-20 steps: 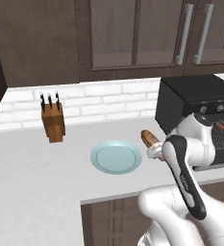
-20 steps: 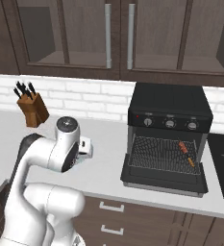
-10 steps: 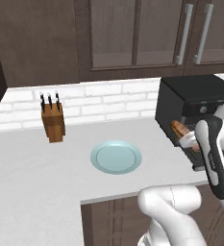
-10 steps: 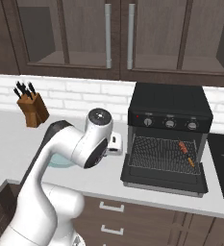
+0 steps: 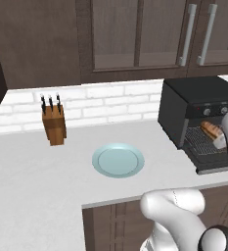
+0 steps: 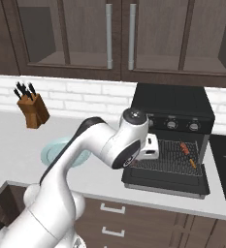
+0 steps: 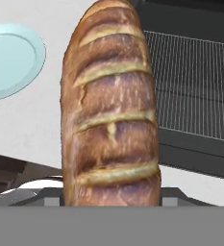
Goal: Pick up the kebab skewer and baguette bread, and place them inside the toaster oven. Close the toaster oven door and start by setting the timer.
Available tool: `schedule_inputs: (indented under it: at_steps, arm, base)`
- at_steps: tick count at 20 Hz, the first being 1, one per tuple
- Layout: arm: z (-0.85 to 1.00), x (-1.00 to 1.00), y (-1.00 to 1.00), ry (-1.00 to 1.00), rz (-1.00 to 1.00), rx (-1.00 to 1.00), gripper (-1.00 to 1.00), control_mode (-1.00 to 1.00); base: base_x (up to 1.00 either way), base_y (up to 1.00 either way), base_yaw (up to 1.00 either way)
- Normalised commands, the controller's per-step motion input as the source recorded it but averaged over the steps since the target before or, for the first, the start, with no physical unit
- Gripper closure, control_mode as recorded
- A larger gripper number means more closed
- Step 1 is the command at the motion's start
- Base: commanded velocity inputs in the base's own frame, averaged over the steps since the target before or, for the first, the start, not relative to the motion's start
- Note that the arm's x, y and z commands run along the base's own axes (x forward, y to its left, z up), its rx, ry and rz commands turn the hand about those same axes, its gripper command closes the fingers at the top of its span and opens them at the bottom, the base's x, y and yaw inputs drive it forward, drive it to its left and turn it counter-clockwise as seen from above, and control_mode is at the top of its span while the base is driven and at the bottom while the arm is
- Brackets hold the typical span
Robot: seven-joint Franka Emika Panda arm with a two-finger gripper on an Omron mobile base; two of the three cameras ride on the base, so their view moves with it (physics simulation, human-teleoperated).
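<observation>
- Right base view: kebab skewer (image 6: 187, 155) lying on the wire rack (image 6: 170, 157) inside the toaster oven (image 6: 175, 104), toward its right side; toaster oven door (image 6: 165, 180) folded down flat.
- Left base view: baguette bread (image 5: 212, 132) up at the oven's open mouth, above the lowered door, beside the white arm.
- Hand view: baguette bread (image 7: 109, 105) close up, golden-brown, pale scored slashes across the crust, standing lengthwise from the tool, clamped at its lower end; fingertips visible on either side of the loaf.
- Pale blue plate (image 5: 118, 160) bare on the desk (image 5: 32, 176); knife block (image 5: 54, 122) near the wall.
</observation>
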Motion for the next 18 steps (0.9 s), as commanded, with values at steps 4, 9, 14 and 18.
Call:
schedule_inputs:
  at_steps: [4, 9, 14, 18]
  arm:
    - [-0.03, 0.09, -0.87, 0.0, 0.0, -0.06, 1.0, -1.0]
    - [-0.25, 0.19, -0.31, 0.04, 0.0, -0.03, 1.0, -1.0]
    - [-0.2, 0.14, -0.02, 0.1, 0.0, 0.0, 1.0, -1.0]
    - [-0.06, 0.37, 0.0, 0.05, 0.0, 0.0, 1.0, -1.0]
  base:
    - [0.0, 0.0, 0.0]
    - [0.0, 0.0, 0.0]
    - [0.0, 0.0, 0.0]
    - [0.0, 0.0, 0.0]
